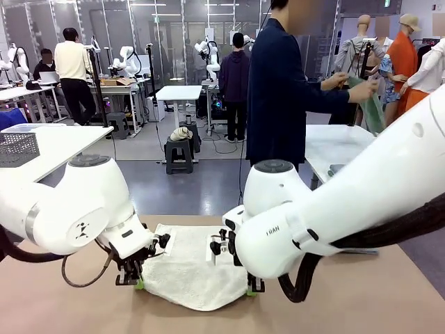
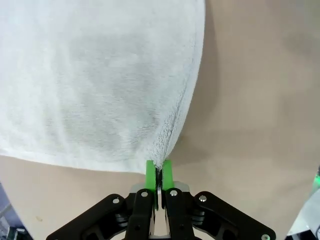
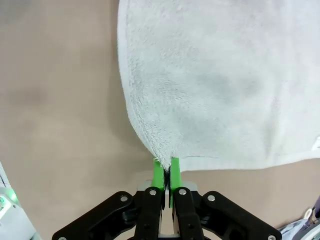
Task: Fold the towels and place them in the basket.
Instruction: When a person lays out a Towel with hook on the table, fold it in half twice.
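- My left gripper (image 2: 159, 167) is pinched tight on one near corner of the pale towel (image 1: 191, 268). My right gripper (image 3: 166, 167) is clamped the same way on the other near corner. Only a thin tip of terry sits between each pair of green pads.
- The towel is spread on the brown table (image 1: 389, 299), with its far edge toward the person (image 1: 278, 90).
- The biggest risk, as I judge it, is the small bite of cloth in each pinch. A quick lift could pull a corner free and drop the towel half folded.
- If one arm travels faster than the other, the towel's near edge would skew and land crooked over its far edge.
- Spreading the corners apart could strip the hem from the pads. Bringing them together would let the towel's middle sag and crease.
- Both arms crowd close over the towel, so a careless path could knock them together.
- The basket (image 1: 17, 147) sits well apart from the towel, far off its left side, so I expect a long carry with room for the fold to fall open.
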